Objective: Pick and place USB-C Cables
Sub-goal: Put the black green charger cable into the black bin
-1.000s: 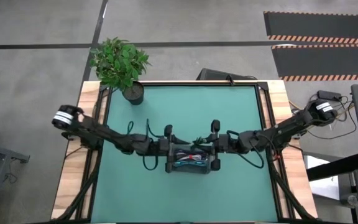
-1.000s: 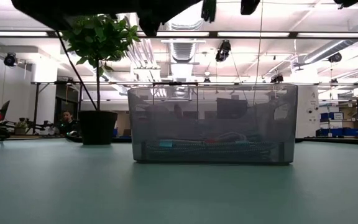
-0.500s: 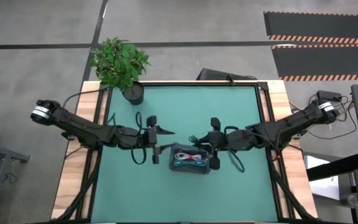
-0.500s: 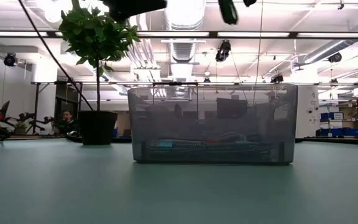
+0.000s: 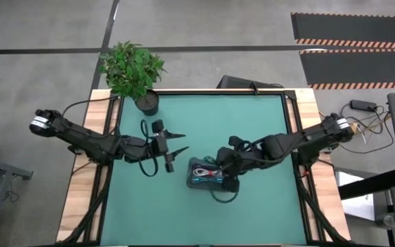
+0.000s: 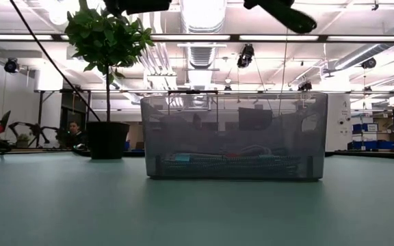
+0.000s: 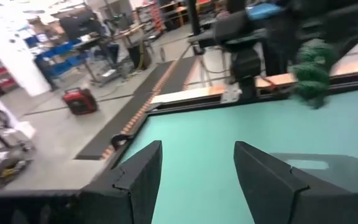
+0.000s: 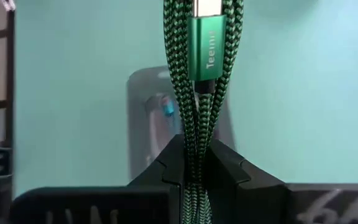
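My right gripper (image 8: pixel 196 155) hovers over the grey tray (image 5: pixel 192 184) near the table's middle and is shut on the green USB-C cable bundle (image 8: pixel 204 74), whose green connector (image 8: pixel 207 46) points away from the fingers. Other cables (image 5: pixel 210 177) lie on the tray's floor; a light blue one (image 8: pixel 165 111) shows below the green one. The low view shows them (image 6: pixel 224 158) through the tray's wall (image 6: pixel 299 130). My left gripper (image 5: pixel 178 141) is open, left of the tray and above the table. The left wrist view shows its spread fingers (image 7: pixel 135 180) and the green bundle (image 7: pixel 312 65) farther off. My right gripper pinches the green bundle between its two fingers (image 8: pixel 229 165), with several braided strands (image 8: pixel 196 134) side by side in the gap. The fingers come from above, slanting down toward the tray. The bundle runs along them, reaches out past their tips, and is lifted clear of the tray.
A potted plant (image 5: pixel 132 72) stands at the table's far left corner. A black arm wire loops above the mat just near the tray (image 5: pixel 223 197). Green mat lies open on the near side (image 5: pixel 184 219) and far right (image 5: pixel 252 116).
My left gripper has drawn back from over the tray toward the table's left and slightly far side. My right gripper, still holding the green bundle, has swung and turned, and now stands over the tray's right end, a little nearer the near edge.
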